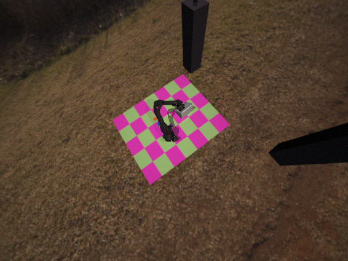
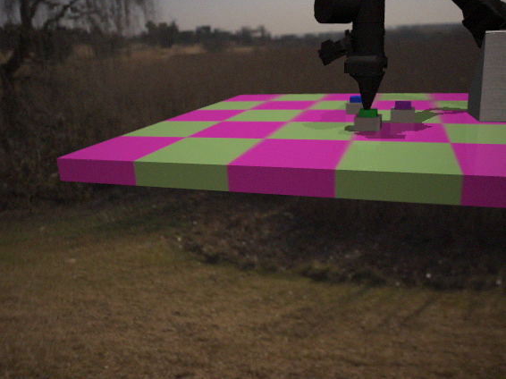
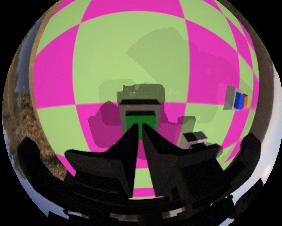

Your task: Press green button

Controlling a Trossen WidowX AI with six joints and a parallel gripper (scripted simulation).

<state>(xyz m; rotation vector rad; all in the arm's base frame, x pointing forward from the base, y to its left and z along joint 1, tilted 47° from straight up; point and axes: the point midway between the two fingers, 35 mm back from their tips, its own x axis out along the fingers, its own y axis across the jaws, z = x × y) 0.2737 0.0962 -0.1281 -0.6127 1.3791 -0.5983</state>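
Observation:
The green button (image 2: 367,113) (image 3: 133,120), a green cap on a small grey base, stands on the checkered table. My gripper (image 2: 366,108) (image 3: 140,126) is shut with nothing between its fingers. It points straight down, and its tips are at the top of the green cap, seemingly touching it. The cap still stands above its base in the exterior view; whether it is pressed down a little I cannot tell. In the top view the arm hides the green button and the fingertips.
A purple button (image 1: 171,125) (image 2: 402,105) stands near the green one. A blue button (image 1: 158,124) (image 2: 355,99) (image 3: 239,100) stands farther off, with an orange item (image 1: 155,119) (image 3: 245,101) beyond it. The arm rises from a grey box (image 1: 184,113) (image 2: 493,76).

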